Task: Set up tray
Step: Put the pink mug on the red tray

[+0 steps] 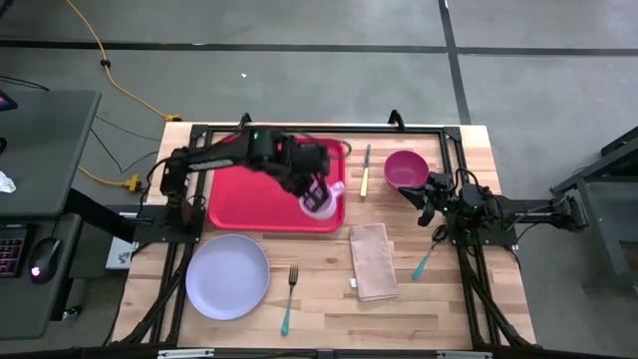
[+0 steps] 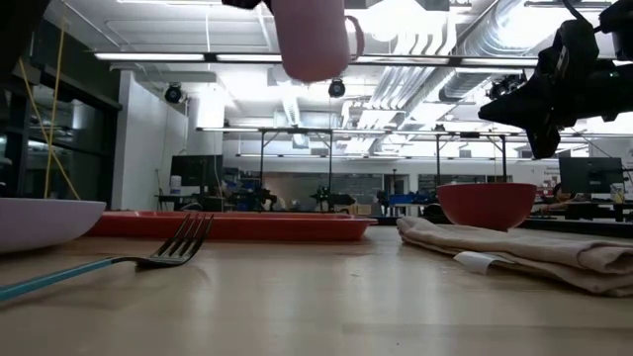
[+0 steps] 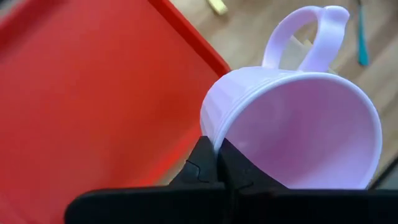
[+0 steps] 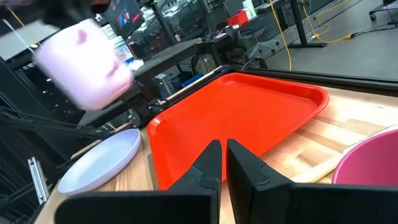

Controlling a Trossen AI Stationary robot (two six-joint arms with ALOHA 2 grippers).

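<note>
High view, left pincer [image 1: 317, 191] clamped on lavender mug [image 1: 321, 202] rim, above red tray [image 1: 254, 199] right edge, right pincer [image 1: 423, 204] clenched empty beside tray

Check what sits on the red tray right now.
The tray looks bare wherever it shows. The left end effector holds a lavender cup by its rim in the air above the tray's edge; the left arm covers part of the tray from above.

Grey floor [image 1: 299, 25] with dark seams; bright ceiling lights [image 2: 415, 20] over workshop benches.
</note>
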